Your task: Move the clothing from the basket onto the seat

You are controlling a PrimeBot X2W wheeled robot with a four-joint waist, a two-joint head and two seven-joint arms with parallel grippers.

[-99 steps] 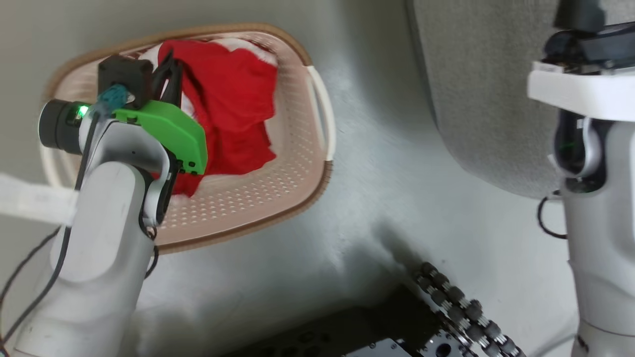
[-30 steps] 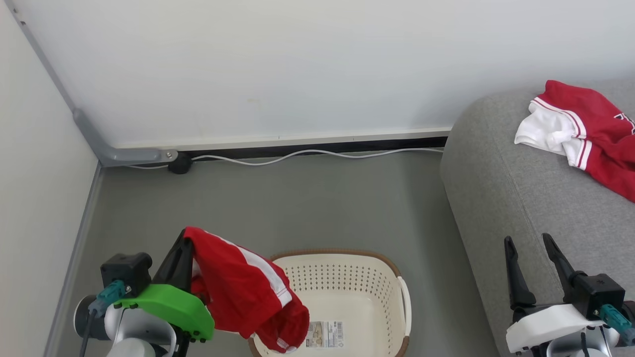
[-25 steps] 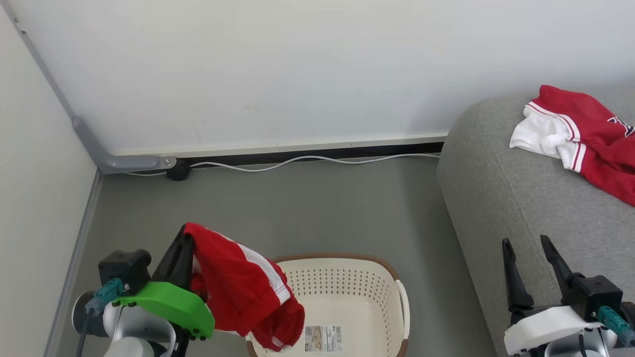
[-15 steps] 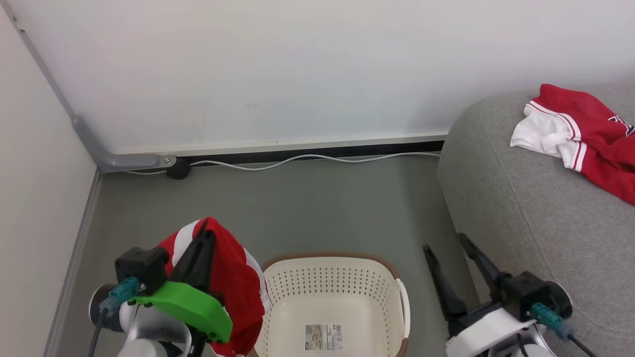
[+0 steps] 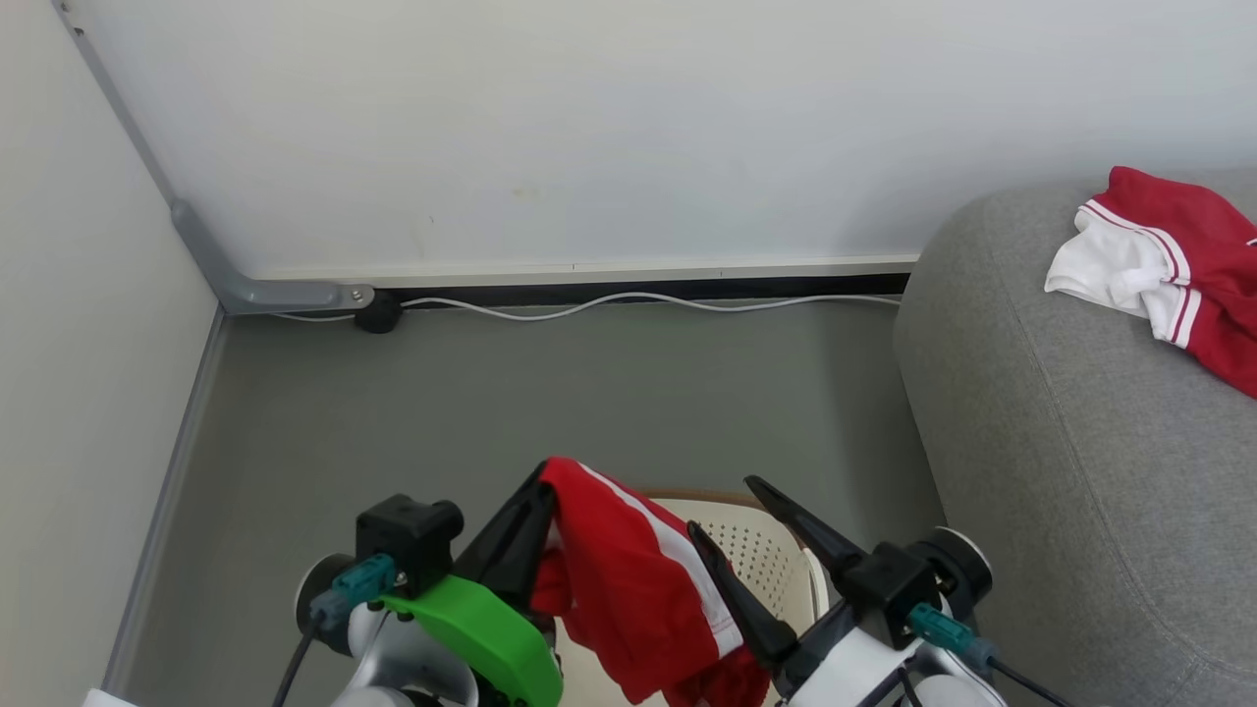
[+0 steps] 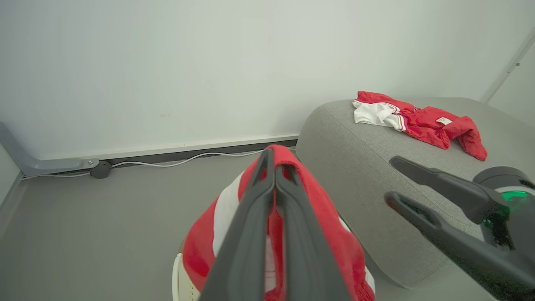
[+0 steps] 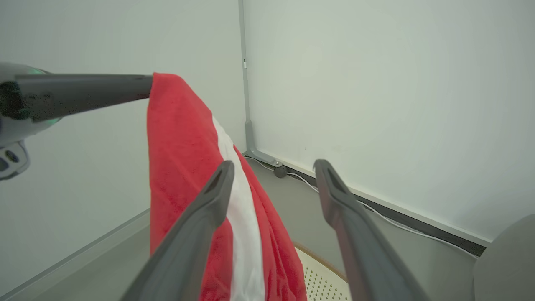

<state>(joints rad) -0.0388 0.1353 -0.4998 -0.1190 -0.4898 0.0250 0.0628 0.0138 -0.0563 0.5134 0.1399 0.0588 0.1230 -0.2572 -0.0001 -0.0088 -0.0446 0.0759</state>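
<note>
Grey floor [image 5: 491, 403] lies open from the white wall [image 5: 589, 128] down to the robot. A side wall bounds it on the left and the rounded end of the grey sofa [image 5: 1061, 442] on the right. A white cable [image 5: 638, 299] runs along the skirting, and a grey conduit [image 5: 245, 292] bends into the corner. A strip of bare floor separates the tools from the sofa's near edge.

The left tool [image 5: 538, 483] is clamped fully together on the top fold of a striped red garment [image 5: 628, 579]. The soft red cloth, with a broad white stripe, hangs from the tips over the laundry basket [image 5: 771, 560]. The right tool [image 5: 722, 506] stands wide apart, holding nothing, just beside the hanging cloth. In its wrist view one finger crosses in front of the stripe; whether it touches cannot be told.

The other red garment [image 5: 1178, 265] lies crumpled on the sofa top, its white panel toward the rounded end and a small white label visible in the left wrist view. The head view cuts off its right part. Cloth and tools hide most of the basket; its brown rim and a patch of perforated wall peek out.
</note>
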